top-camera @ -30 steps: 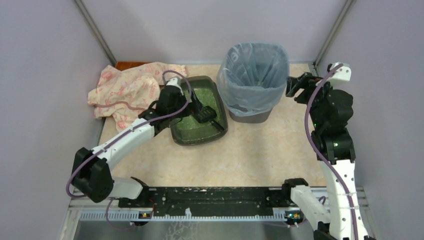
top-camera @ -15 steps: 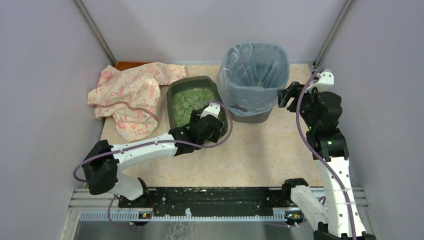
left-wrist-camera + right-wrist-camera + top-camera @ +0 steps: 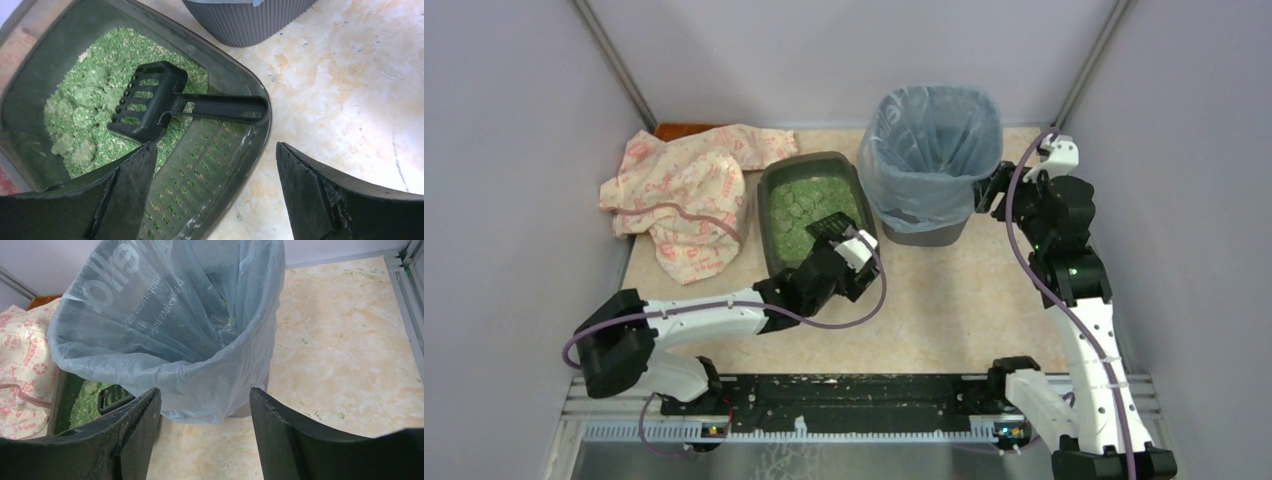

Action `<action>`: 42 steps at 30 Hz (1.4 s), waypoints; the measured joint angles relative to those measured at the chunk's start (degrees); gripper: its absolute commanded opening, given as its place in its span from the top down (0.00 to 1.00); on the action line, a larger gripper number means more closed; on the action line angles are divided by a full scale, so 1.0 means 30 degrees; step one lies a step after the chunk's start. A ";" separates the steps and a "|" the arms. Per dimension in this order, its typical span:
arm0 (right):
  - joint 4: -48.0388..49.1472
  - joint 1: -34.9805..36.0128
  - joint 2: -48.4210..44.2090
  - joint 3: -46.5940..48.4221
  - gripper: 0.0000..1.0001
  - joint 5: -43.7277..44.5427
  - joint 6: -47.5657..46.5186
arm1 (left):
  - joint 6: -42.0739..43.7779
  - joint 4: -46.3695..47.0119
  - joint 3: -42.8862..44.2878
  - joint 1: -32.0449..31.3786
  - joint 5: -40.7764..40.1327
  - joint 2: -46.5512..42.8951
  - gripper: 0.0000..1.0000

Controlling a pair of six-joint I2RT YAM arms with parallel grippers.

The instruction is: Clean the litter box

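Black scoop (image 3: 150, 102) lies in litter box (image 3: 210, 165), left tool (image 3: 215, 155) pulled back.

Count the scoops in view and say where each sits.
1. The black slotted scoop lies inside the litter box, head on the green litter, handle toward its rim. The cloth might hide more.

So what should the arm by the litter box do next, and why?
Probably lower the open left gripper and close it on the handle of the scoop. The scoop lies loose in the litter box, just ahead of the gripper, with green clumps to lift out.
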 measured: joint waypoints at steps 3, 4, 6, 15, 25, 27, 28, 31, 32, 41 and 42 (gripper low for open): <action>0.0153 0.0007 0.0146 0.0000 0.35 0.0000 0.0000 | 0.1035 0.0940 0.0051 0.0000 -0.0474 0.0991 0.05; 0.0153 0.0007 0.0168 0.0000 0.35 0.0000 0.0000 | 0.1333 0.1195 0.0080 0.0000 -0.0648 0.1421 0.05; 0.0153 0.0007 0.0182 -0.0007 0.35 0.0007 0.0000 | 0.1931 0.1501 0.0080 0.0000 -0.0940 0.2157 0.05; 0.0168 0.0007 0.0270 -0.0029 0.35 0.0007 0.0000 | 0.3213 0.2907 0.0357 0.0000 -0.0874 0.3118 0.06; 0.0189 0.0007 0.0291 -0.0131 0.35 0.0007 -0.0007 | 0.3738 0.3621 0.1457 0.0517 -0.0605 0.3432 0.06; 0.0204 0.0007 0.0291 -0.0131 0.35 0.0007 -0.0007 | 0.3847 0.3665 0.1661 0.0787 -0.0597 0.3657 0.07; 0.0211 0.0007 0.0291 -0.0131 0.35 0.0007 0.0000 | 0.3927 0.3665 0.1698 0.0889 -0.0583 0.3738 0.07; 0.0321 0.0007 0.0291 -0.0248 0.35 0.0000 0.0007 | 0.4116 0.3614 0.1829 0.1064 -0.0372 0.4014 0.06; 0.0306 0.0007 0.0299 -0.0284 0.35 -0.0007 0.0015 | 0.4146 0.3570 0.1880 0.1093 -0.0262 0.4080 0.05; 0.0444 0.0007 0.0561 -0.0758 0.35 0.0000 0.0015 | 0.4087 0.3300 0.2565 0.1647 -0.0226 0.5049 0.53; 0.0459 0.0007 0.0561 -0.0758 0.35 -0.0007 0.0015 | 0.4073 0.3300 0.2616 0.1763 -0.0240 0.5129 0.70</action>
